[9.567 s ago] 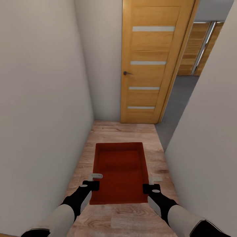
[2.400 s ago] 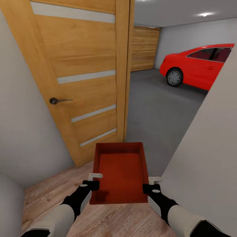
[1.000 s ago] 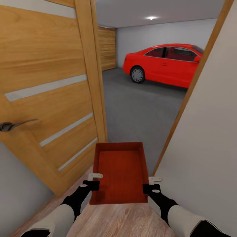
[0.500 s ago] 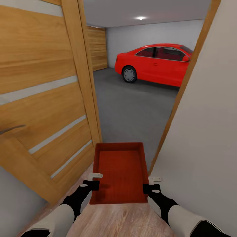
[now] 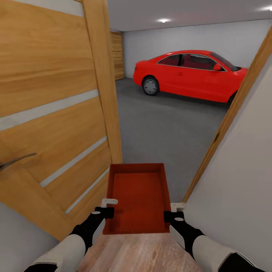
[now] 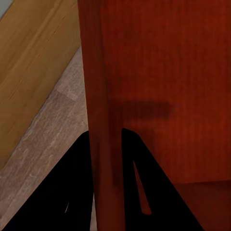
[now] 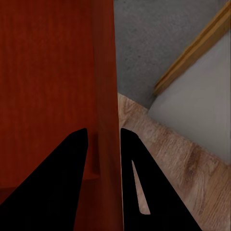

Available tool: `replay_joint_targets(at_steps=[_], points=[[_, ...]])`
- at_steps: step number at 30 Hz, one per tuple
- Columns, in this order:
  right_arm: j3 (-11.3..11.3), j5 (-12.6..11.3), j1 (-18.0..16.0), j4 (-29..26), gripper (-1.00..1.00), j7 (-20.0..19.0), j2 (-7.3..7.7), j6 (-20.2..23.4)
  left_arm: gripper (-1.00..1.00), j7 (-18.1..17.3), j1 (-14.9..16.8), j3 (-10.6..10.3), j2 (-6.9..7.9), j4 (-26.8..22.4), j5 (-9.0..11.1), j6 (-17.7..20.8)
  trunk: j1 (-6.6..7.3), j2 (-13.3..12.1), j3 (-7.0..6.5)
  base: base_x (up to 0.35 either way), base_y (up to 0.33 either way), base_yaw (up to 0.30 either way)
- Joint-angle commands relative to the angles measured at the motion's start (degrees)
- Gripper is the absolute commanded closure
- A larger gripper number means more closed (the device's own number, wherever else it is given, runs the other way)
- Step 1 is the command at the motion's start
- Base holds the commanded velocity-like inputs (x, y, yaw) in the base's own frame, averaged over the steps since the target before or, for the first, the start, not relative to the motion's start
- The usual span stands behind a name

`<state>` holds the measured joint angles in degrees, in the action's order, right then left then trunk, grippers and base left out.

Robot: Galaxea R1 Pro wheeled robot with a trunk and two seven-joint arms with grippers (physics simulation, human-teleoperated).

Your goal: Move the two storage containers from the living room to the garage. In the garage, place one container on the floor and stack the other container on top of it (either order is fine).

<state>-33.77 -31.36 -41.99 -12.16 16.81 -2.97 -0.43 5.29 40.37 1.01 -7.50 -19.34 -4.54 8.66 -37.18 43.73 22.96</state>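
Left gripper (image 5: 107, 207) and right gripper (image 5: 174, 211) each clamp a side wall of the storage container (image 5: 137, 196), at the garage (image 5: 170, 124) doorway.

Orange-red storage container (image 5: 138, 196) with finely ribbed interior; honey-wood door (image 5: 53, 113) with pale frosted strips; dark grey concrete floor (image 5: 166, 132); red car (image 5: 189, 75); light wood-plank flooring (image 5: 139, 253).

Head camera looked forward and down over both arms, through the open door (image 5: 56, 113) into the garage, car (image 5: 189, 75) far off. Each wrist camera sat very close, sighting along its fingers (image 6: 72, 192) (image 7: 67, 178) at a container (image 5: 136, 196) wall (image 6: 101, 120) (image 7: 107, 96). All three views shared the container and wood floor (image 5: 143, 253).
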Motion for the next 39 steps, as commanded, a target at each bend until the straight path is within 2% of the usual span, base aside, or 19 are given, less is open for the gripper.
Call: replay_joint_targets(at_steps=[1, 23, 39], points=[[0.2, 0.8, -0.1, -0.1, 1.00, 0.8, -0.02, -0.2, 1.00, 0.2, 0.0, -1.4, -0.24, 1.0, 0.5, 0.3, -0.03, 0.0, 0.05, 0.191, 0.270, -0.110], [0.2, 0.8, -0.1, -0.1, 1.00, 0.8, -0.02, -0.2, 1.00, 0.2, 0.0, -1.4, -0.24, 1.0, 0.4, 0.2, -0.03, 0.0, 0.05, 0.191, 0.235, -0.270], [0.2, 0.8, -0.1, -0.1, 1.00, 0.8, -0.02, -0.2, 1.00, 0.2, 0.0, -1.4, -0.24, 1.0, 0.4, 0.2, -0.03, 0.0, 0.05, 0.095, 0.083, -0.282]])
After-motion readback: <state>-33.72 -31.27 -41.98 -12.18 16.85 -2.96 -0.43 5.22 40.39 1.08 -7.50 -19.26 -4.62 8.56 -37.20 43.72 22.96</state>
